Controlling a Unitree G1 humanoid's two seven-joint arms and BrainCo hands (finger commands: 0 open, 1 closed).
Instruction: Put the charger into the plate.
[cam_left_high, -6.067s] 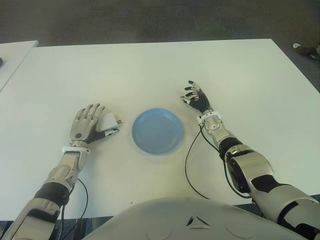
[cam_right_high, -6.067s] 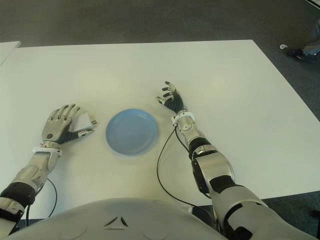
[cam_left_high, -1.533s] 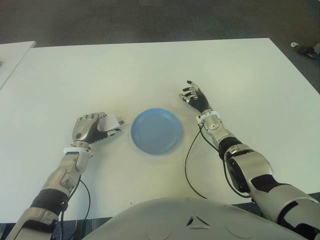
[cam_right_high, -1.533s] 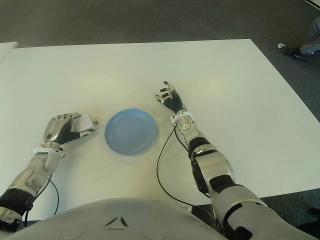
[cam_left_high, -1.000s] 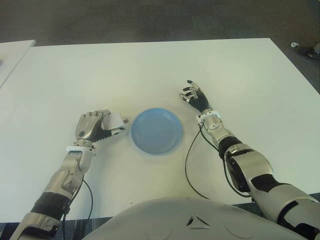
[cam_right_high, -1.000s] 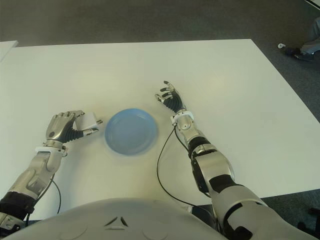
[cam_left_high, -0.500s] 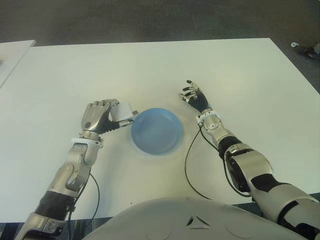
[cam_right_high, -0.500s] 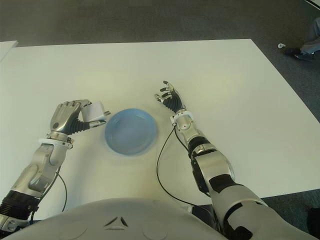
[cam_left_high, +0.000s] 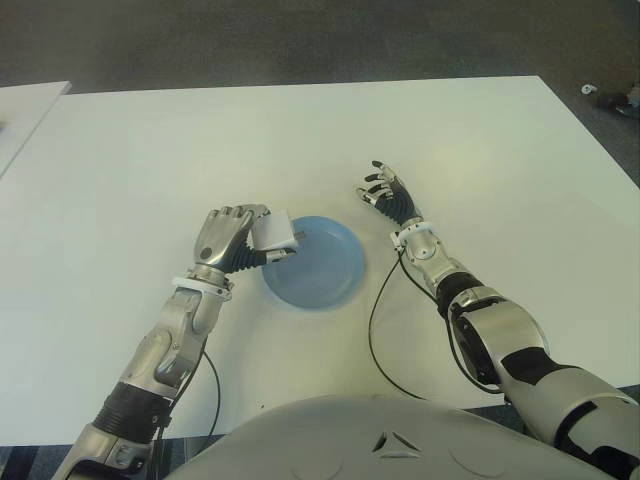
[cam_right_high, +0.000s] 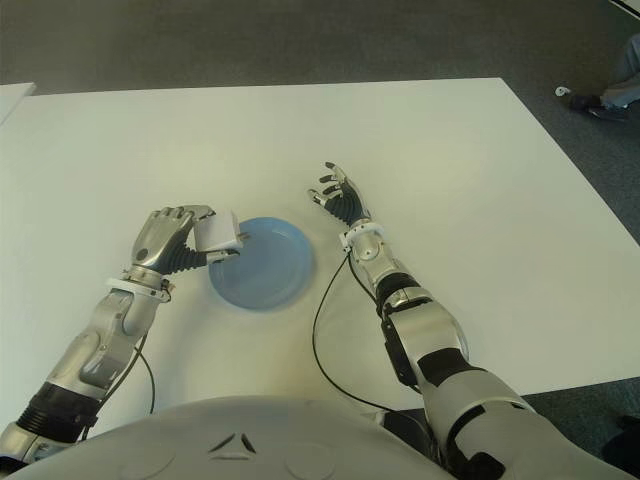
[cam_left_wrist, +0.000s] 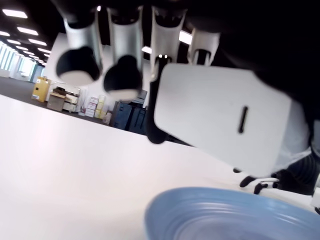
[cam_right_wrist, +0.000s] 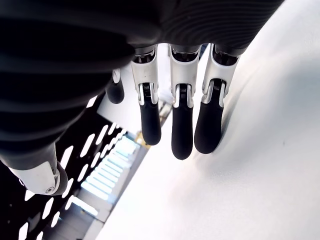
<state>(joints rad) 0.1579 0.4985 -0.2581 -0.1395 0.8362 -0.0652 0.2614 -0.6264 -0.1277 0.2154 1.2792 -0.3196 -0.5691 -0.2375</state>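
A white block charger (cam_left_high: 273, 233) with metal prongs is held in my left hand (cam_left_high: 240, 238), whose fingers are curled around it. It hangs just above the left rim of the round blue plate (cam_left_high: 325, 268) in the middle of the white table (cam_left_high: 150, 150). In the left wrist view the charger (cam_left_wrist: 222, 117) shows a small slot on its face, with the plate (cam_left_wrist: 225, 220) right beneath it. My right hand (cam_left_high: 387, 195) shows to the right of the plate, its fingers spread and holding nothing.
A black cable (cam_left_high: 376, 330) curves over the table from my right wrist toward the front edge. A second table's corner (cam_left_high: 25, 110) shows at far left. Dark carpet lies beyond the far edge.
My left hand has closed on the charger, lifted it off the table and carried it right, from beside the plate to over the plate's left rim. The right hand has not moved.
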